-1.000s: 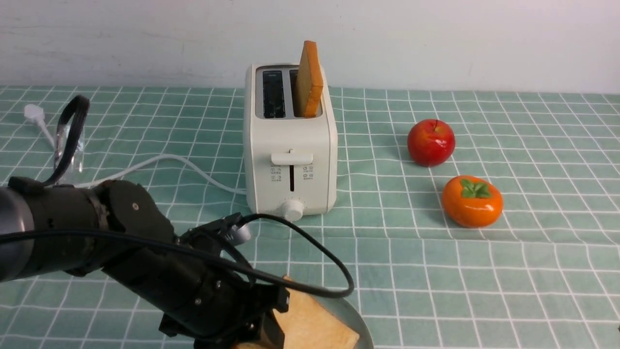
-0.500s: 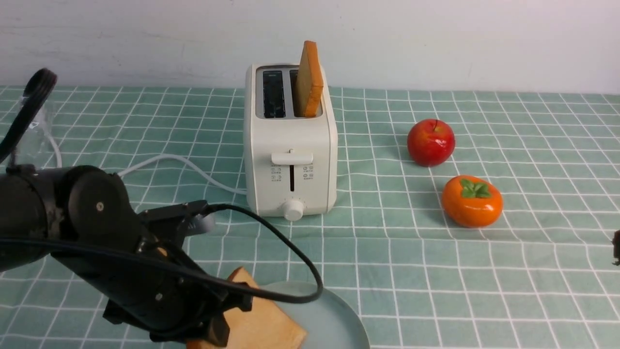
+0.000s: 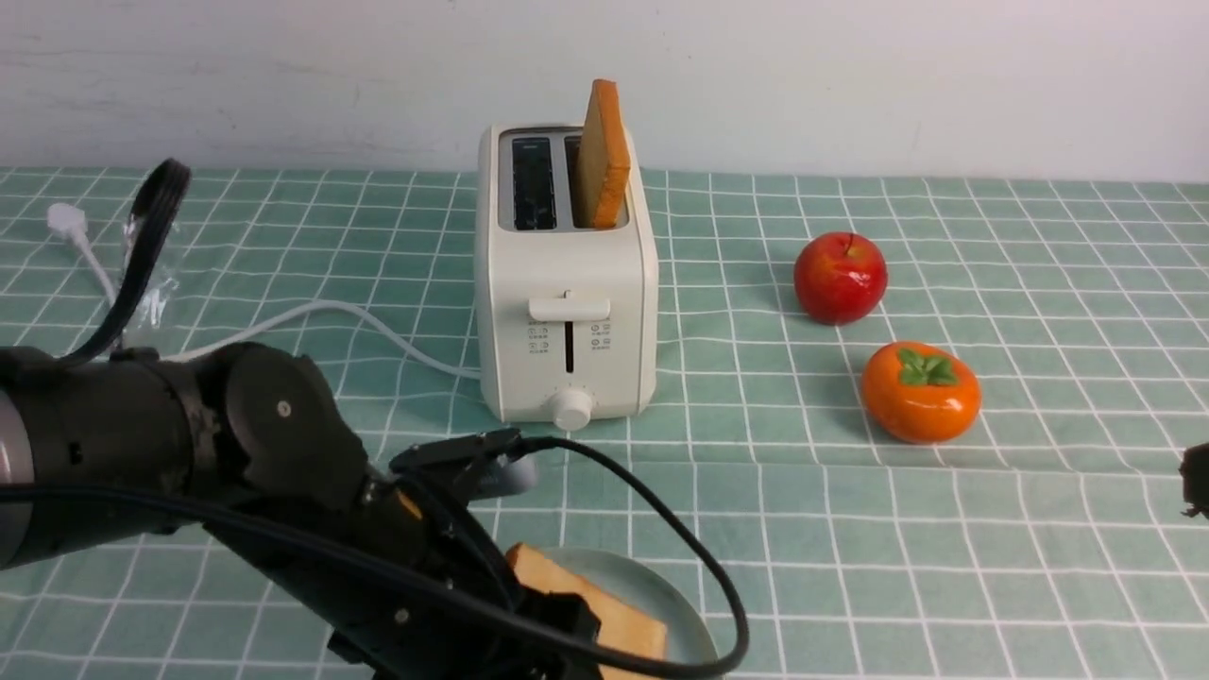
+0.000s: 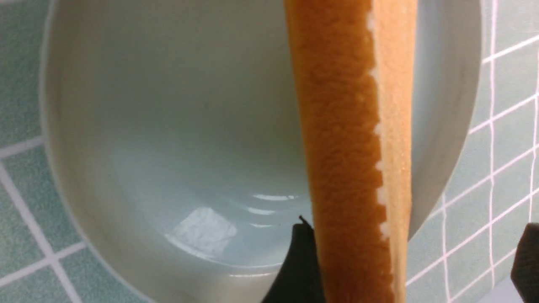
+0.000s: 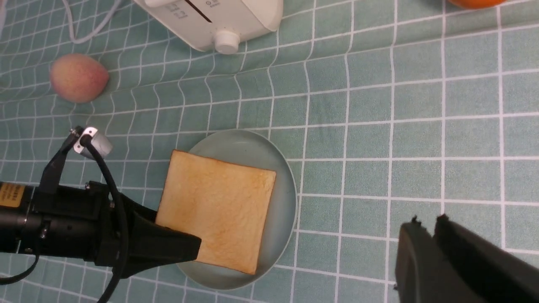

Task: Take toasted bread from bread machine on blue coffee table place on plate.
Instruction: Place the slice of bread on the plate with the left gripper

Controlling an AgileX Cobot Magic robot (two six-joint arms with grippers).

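Noting my left gripper (image 4: 414,248) released around toasted bread (image 5: 217,210) over plate (image 5: 244,145); right gripper (image 5: 427,221) clenched, empty

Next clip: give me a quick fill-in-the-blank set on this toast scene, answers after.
1. Slices of toasted bread standing in the bread machine: ___.
2. The other slice rests on the ___.
3. The left tool is ___, not gripping the slice.
4. The red apple sits beside an ___ persimmon.
Missing: one; plate; open; orange.
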